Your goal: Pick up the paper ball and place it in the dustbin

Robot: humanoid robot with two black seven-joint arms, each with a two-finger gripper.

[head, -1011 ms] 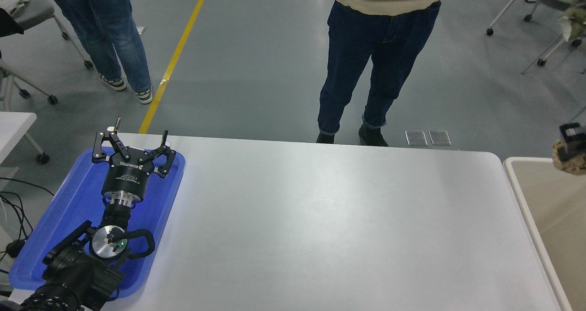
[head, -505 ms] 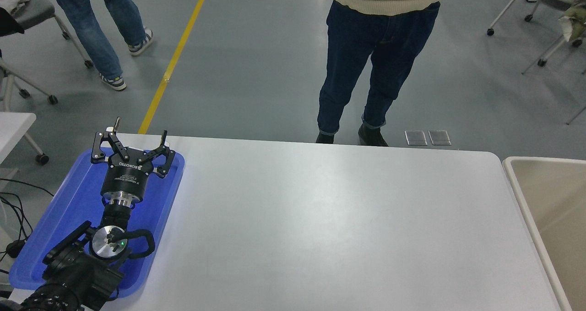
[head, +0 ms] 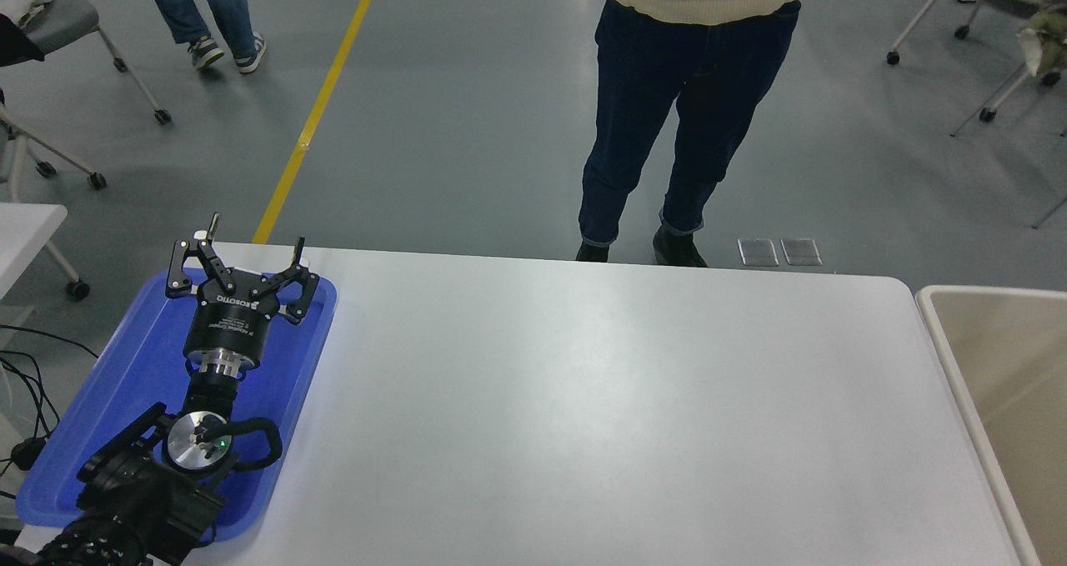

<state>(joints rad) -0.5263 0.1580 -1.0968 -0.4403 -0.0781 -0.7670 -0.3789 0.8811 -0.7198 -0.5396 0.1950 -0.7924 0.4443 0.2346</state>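
Although the white table [head: 600,416] fills most of the frame, no paper ball is seen on it or anywhere else in view. At the right edge of the frame the dustbin [head: 946,341] is partly shown, its pale rim and a stretch of tan inner wall visible, with no ball on the part that can be seen. Along the lower left, a blue tray [head: 125,399] is overlain by the left arm, and the left gripper [head: 242,262] is held above the tray's upper end with its fingers spread wide and nothing between them. The right arm and its gripper are not in view, so their state cannot be told. At the top centre, a person's legs [head: 667,124] are seen just beyond the table's far edge; a second pair of feet [head: 225,49] appears at upper left. With the ball unseen, the drop cannot be confirmed: a release near the rim could be expected to let the light wad bounce out unnoticed.
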